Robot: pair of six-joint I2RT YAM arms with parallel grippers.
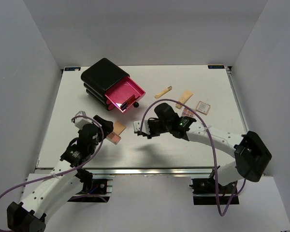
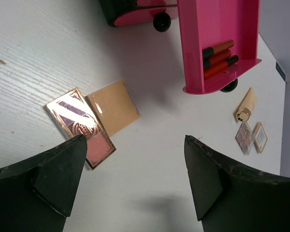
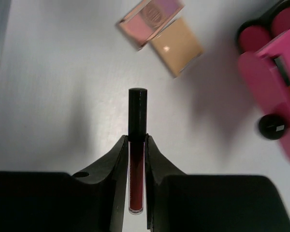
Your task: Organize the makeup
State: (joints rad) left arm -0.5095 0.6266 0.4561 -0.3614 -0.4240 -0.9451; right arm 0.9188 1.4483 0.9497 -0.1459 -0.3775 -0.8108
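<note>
Box: upper left of the top view
Drawer: pulled out right of box, lip glosses inside
Tubes: right of drawer
Compact: below drawer, touching palette

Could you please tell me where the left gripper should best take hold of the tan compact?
Probably straight down from above, since the tan compact lies flat. Pinch across the two opposite edges running away from the pink palette; the side against it leaves no finger room.

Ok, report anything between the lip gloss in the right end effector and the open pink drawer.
Nothing visible: bare table separates the lip gloss and the drawer; the palette and compact lie off aside.
</note>
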